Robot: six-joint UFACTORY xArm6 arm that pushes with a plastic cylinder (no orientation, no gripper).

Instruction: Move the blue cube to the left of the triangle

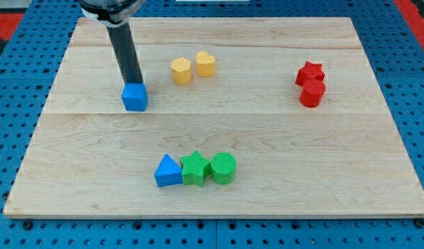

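Note:
The blue cube (pixel 135 97) sits on the wooden board (pixel 218 200) at the view's upper left. My tip (pixel 136 83) rests right at the cube's top edge, touching it or nearly so. The dark rod rises from there toward the view's top. The blue triangle (pixel 168 171) lies near the view's bottom centre, well below the cube and slightly to its right. It is the leftmost block in a short row.
A green star (pixel 195 168) touches the triangle's right side, with a green cylinder (pixel 223 168) beside it. A yellow hexagon (pixel 181 70) and a yellow heart (pixel 205 63) sit right of the cube. A red star (pixel 310 72) and a red cylinder (pixel 312 93) stand at the right.

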